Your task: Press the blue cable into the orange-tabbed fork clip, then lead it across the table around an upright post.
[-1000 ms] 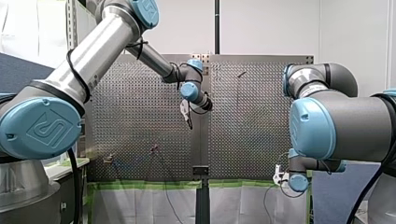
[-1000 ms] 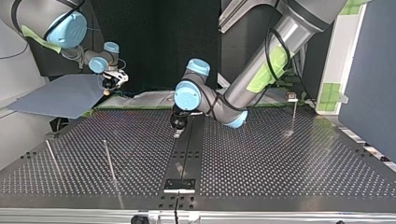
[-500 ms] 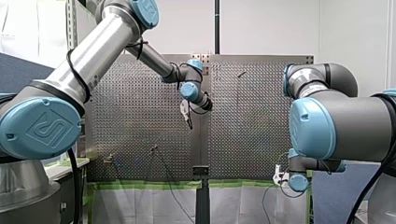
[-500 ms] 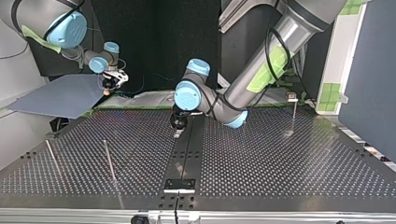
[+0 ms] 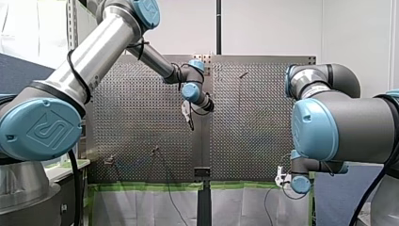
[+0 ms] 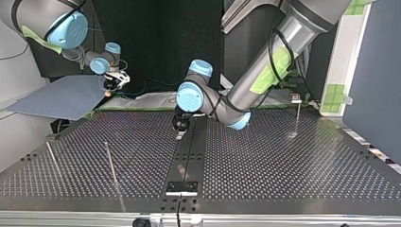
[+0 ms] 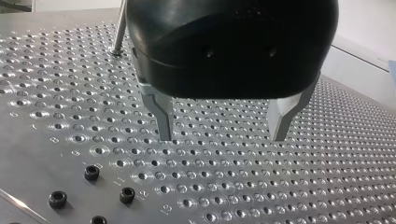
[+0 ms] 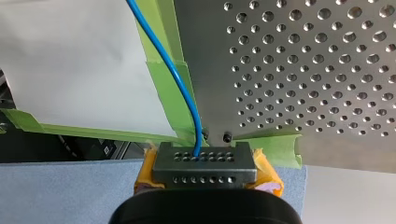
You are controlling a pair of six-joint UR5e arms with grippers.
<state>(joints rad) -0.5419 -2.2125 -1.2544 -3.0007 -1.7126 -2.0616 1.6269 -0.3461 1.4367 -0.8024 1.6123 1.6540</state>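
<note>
The blue cable (image 8: 188, 93) runs from my right gripper (image 8: 204, 155) up past the table's green-taped edge. That gripper, with yellow pads, is shut on the cable and hangs off the table's near corner (image 5: 281, 178). My left gripper (image 7: 222, 136) is open with nothing between its metal fingers, just above the perforated plate near the table's middle (image 6: 179, 128). A small clip on a thin stem (image 6: 296, 99) stands at the top view's right. In the front view a thin cable hangs down from a post (image 5: 155, 150) over the table edge.
Two thin upright posts (image 6: 110, 163) (image 6: 52, 158) stand at the top view's left. A black bracket (image 6: 181, 187) sits on the centre strip. Another post (image 7: 120, 28) rises beyond my left gripper, and several black screws (image 7: 91, 172) lie near it. A grey sheet (image 6: 61, 97) lies under my right gripper.
Both arms stay where they were. The loose cable hanging below the table edge has swung slightly.
</note>
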